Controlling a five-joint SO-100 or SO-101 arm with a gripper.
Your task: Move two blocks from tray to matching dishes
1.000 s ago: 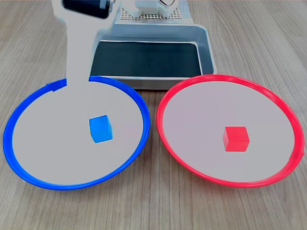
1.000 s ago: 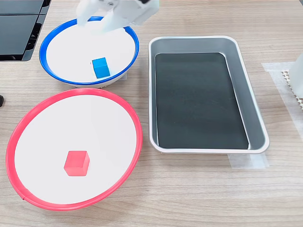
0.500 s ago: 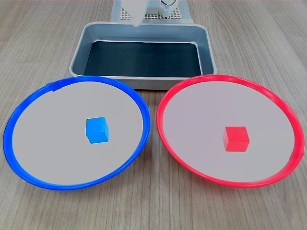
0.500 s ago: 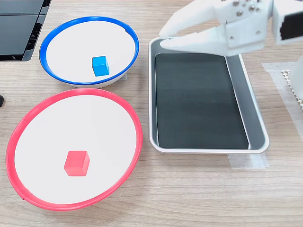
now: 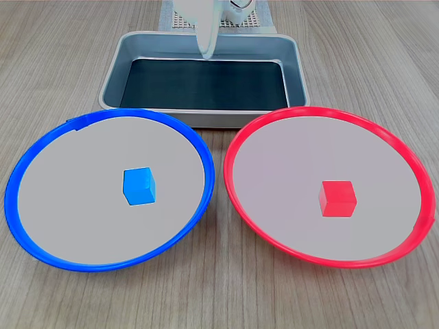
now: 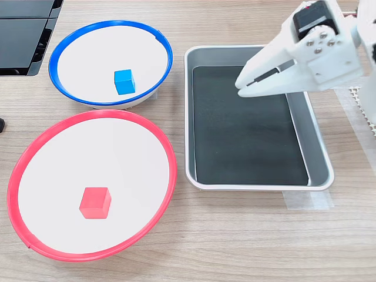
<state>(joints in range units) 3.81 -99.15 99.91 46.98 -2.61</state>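
Note:
The blue block (image 5: pixel 139 186) (image 6: pixel 124 81) lies inside the blue-rimmed dish (image 5: pixel 27 164) (image 6: pixel 64 47), near its middle. The red block (image 5: pixel 337 198) (image 6: pixel 95 202) lies in the red-rimmed dish (image 5: pixel 236 147) (image 6: pixel 167 153). The silver tray (image 5: pixel 206 118) (image 6: pixel 258 187) shows only its dark bottom, with no block in it. My white gripper (image 6: pixel 241 88) (image 5: pixel 207 48) hangs above the tray's far half. It points toward the dishes, with the jaws drawn together on nothing. It is well apart from both blocks.
The arm's base on a perforated plate (image 5: pixel 180 20) (image 6: pixel 359 100) stands behind the tray. Dark flat panels (image 6: pixel 23 29) lie beside the blue-rimmed dish at the second exterior view's top left. A strip of pale tape (image 6: pixel 308 200) sits under the tray's corner. All of it rests on a wooden tabletop.
The gripper left the blue-rimmed dish, with the blue block staying there. It swung back over the tray and toward the base, and its jaws closed up.

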